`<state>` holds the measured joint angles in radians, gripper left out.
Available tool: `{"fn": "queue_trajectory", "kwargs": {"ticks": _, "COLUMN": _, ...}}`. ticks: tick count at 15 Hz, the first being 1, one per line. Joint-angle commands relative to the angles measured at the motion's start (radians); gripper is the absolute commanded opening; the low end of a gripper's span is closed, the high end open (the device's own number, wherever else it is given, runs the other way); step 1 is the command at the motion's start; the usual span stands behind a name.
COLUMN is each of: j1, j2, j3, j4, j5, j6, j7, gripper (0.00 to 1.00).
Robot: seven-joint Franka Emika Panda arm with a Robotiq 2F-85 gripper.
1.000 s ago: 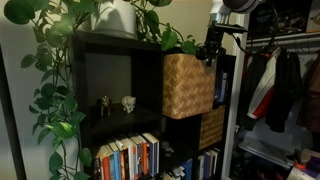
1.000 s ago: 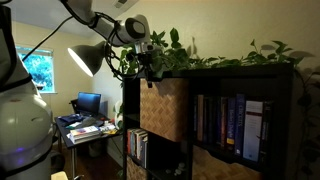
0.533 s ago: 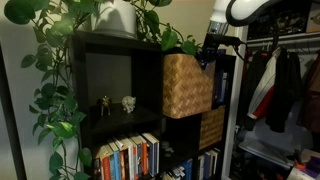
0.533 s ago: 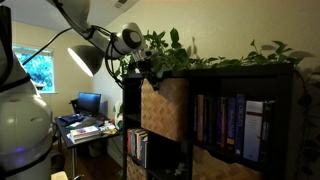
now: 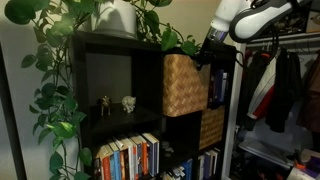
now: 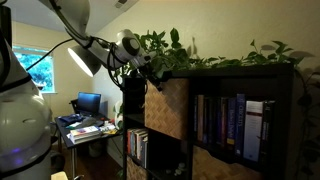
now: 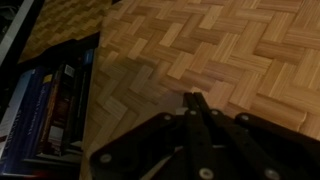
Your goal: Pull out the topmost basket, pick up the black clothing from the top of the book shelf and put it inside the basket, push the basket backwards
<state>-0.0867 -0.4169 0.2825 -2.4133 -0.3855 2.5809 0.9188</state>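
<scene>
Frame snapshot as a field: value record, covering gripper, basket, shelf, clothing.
gripper: shut, fingers together, tips at the basket's front
topmost basket: upper compartment, front seems to stick out slightly
book shelf: black, plant on top, books below
black clothing: hanging to the right of the shelf
lower basket: darker, in the compartment beneath the upper books

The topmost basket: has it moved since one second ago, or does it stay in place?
No. The topmost basket has stayed in place in the book shelf: its front sticks out from the shelf's frame as before.
</scene>
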Motion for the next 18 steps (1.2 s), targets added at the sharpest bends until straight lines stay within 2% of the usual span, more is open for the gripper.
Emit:
{"fn": "queue_trajectory", "kwargs": {"ticks": 1, "j1": -0.084, "j2": 0.036, "j3": 0.038, "j4": 0.001, "j5": -0.104, "j6": 0.104, "j7": 0.081, "gripper": 0.04}}
{"fn": "queue_trajectory", "kwargs": {"ticks": 6, "j1": -0.127, "j2": 0.082, "j3": 0.065, "j4": 0.025, "j5": -0.19, "j6": 0.15, "j7": 0.148, "gripper": 0.04}}
{"fn": "queue_trajectory", "kwargs": {"ticks": 18, "j1": -0.193, "j2": 0.147, "j3": 0.119, "j4": 0.077, "j5": -0.378, "j6": 0.171, "j7": 0.268, "gripper": 0.04}}
